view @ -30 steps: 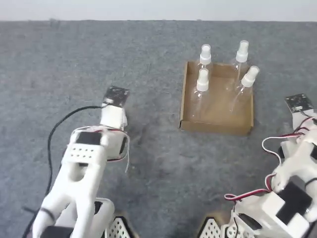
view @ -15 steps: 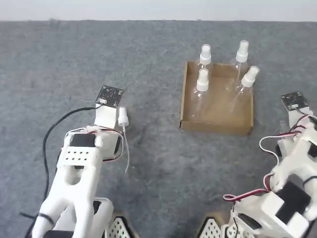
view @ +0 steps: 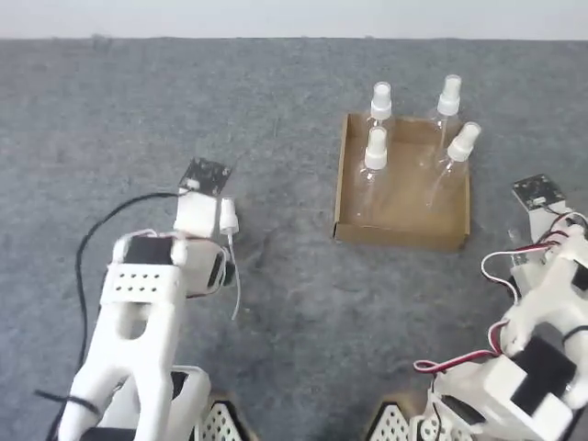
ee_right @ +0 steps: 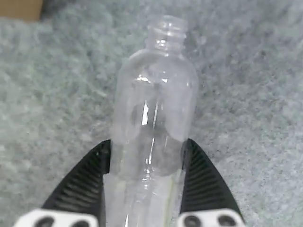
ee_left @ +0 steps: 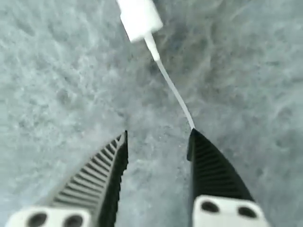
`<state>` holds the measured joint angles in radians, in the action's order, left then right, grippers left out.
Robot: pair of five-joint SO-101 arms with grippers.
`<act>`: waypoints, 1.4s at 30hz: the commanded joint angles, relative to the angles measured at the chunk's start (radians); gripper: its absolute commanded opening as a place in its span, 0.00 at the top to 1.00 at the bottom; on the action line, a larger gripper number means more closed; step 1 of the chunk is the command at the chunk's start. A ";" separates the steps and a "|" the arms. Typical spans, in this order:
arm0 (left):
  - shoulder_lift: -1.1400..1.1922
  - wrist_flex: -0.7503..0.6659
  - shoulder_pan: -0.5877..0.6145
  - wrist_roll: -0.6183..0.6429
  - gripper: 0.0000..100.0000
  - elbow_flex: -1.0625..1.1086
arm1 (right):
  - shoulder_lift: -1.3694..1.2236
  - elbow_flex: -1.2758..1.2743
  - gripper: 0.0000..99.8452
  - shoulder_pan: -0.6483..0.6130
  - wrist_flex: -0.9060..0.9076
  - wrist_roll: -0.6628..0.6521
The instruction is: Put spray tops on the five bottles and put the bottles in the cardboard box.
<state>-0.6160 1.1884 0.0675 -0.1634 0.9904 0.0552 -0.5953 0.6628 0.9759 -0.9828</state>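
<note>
High view: a brown cardboard box (view: 344, 175) sits at the upper right. Four clear plastic bottles (view: 372, 179) with white tops stand inside it. A loose white spray top (view: 228, 218) with a thin tube lies on the grey mat (view: 138, 110) at middle left. The left gripper (ee_left: 158, 142) has its fingers spread apart near the tube. The right gripper (ee_right: 147, 143) squeezes a topless clear plastic bottle (ee_right: 156, 94).

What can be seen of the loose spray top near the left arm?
The spray top is white and looks like plastic: a stubby head with a thin, slightly curved, pale dip tube running from it. It is on no bottle and lies on the grey table, just ahead of the open left gripper. The head points away from the gripper, and the tube's free end reaches the tip of one finger. Whether they actually touch cannot be told.
</note>
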 commanded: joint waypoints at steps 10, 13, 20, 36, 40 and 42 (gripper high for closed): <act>0.367 -0.069 -0.023 0.049 0.81 -0.418 | 0.008 0.034 0.86 -0.013 0.022 -0.012; 0.526 -0.137 -0.032 0.106 0.81 -0.501 | 0.008 0.034 0.85 -0.013 0.022 -0.012; 0.815 -0.181 -0.038 0.184 0.83 -0.671 | 0.008 0.034 0.85 -0.008 0.022 -0.012; 0.962 -0.226 -0.017 0.218 0.86 -0.765 | 0.008 0.029 0.85 -0.012 0.012 -0.012; 0.961 -0.226 -0.017 0.226 0.88 -0.765 | 0.008 0.032 0.84 -0.008 0.021 -0.011; 0.961 -0.224 -0.020 0.224 0.93 -0.765 | 0.008 0.032 0.84 -0.008 0.021 -0.011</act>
<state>0.3598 0.9858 0.0476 0.0499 0.2723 0.0552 -0.5953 0.6567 0.9927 -0.9874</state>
